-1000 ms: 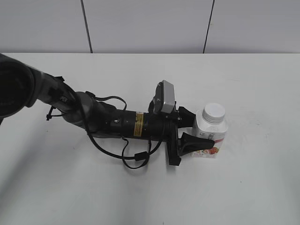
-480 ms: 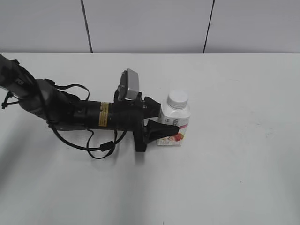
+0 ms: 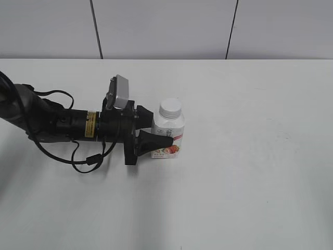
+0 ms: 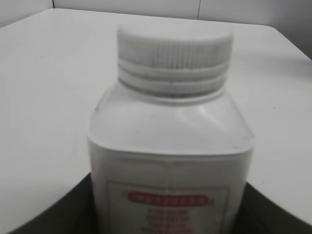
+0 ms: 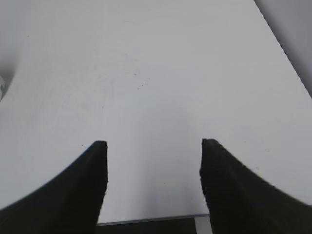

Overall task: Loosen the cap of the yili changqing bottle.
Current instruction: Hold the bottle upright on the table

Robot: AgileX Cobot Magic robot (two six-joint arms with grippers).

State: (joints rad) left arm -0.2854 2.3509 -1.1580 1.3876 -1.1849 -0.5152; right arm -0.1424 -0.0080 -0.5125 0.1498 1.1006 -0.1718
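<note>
White desk point(image 3: 250, 172) is filling nearly the whole scene, with grey wall panels running along behind it. One yili changqing bottle point(image 3: 167, 135) is standing upright near the desk's middle, and one cap point(image 3: 170, 107) is sitting screwed on its neck. One arm point(image 3: 57, 124) is showing in the exterior view, lying low across the desk from the left edge, with a small grey camera box point(image 3: 120, 92) riding on top of it.

Compared with a second ago, both bottle and arm are sitting much farther to the left: the bottle was right of centre then and is now near the centre, the arm having drawn back toward the left edge with the bottle in its grip.

The left tool point(image 3: 151, 131) is clamping the bottle's squarish body, one dark finger on each side, below the neck. In the left wrist view the bottle point(image 4: 170, 161) is looming close, its ribbed cap point(image 4: 174, 44) on top and a red-framed label below.

The right tool point(image 5: 153, 183) is hanging over bare desk point(image 5: 146, 73), its two dark fingers point(image 5: 73, 190) standing well apart with nothing between them.
</note>
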